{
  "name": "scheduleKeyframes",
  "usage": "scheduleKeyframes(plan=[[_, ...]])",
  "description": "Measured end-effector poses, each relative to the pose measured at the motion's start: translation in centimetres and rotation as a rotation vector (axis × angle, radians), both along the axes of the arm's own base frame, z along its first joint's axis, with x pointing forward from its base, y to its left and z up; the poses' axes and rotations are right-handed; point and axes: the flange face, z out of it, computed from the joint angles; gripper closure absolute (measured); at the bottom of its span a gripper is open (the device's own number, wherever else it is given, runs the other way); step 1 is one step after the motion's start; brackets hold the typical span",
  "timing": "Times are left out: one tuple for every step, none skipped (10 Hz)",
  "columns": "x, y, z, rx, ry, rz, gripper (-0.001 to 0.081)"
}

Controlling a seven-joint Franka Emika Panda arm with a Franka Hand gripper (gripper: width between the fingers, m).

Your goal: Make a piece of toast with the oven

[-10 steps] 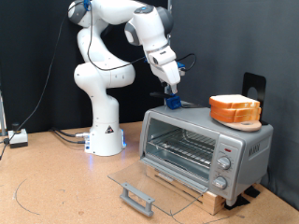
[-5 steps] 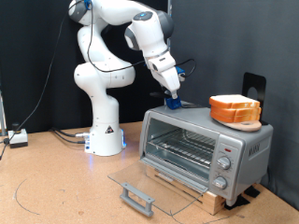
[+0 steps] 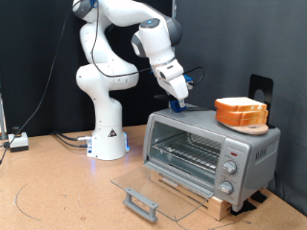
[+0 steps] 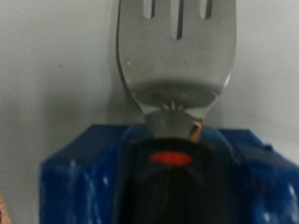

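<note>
The oven (image 3: 209, 152) sits on the table with its glass door (image 3: 156, 192) lying flat open in front, handle (image 3: 140, 202) at its outer edge. The wire rack (image 3: 185, 153) inside looks bare. On the oven's roof, at the knob end, rests a thick pile of bread (image 3: 241, 113). Over the other end of the roof hangs the gripper (image 3: 179, 103), very close to the top. A metal fork (image 4: 175, 51) with a black handle (image 4: 159, 177) sits at its tip. I cannot tell how wide its fingers are. I cannot see the thin piece of toast.

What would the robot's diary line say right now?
gripper: above oven top, fork in wrist view | oven door: open | bread pile: on oven
</note>
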Motion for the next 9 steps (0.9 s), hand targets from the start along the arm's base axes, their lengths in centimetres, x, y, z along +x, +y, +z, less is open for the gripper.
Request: scheduleKeyframes(plan=[[-0.1, 0.3, -0.2, 0.002, 0.001, 0.007, -0.0001], [-0.2, 0.6, -0.4, 0.001, 0.002, 0.011, -0.0001], [-0.3, 1.0, -0.5, 0.001, 0.003, 0.014, -0.0001], [-0.4, 1.2, -0.6, 0.000, 0.004, 0.017, -0.0001], [-0.5, 1.4, -0.7, -0.004, 0.003, 0.020, -0.0001], [-0.5, 1.5, -0.7, -0.009, -0.004, 0.021, -0.0001], [-0.5, 1.5, -0.6, -0.012, -0.011, 0.021, -0.0001], [-0.5, 1.5, -0.5, -0.011, -0.016, 0.019, -0.0001], [-0.5, 1.5, -0.3, -0.013, -0.021, 0.018, -0.0001]])
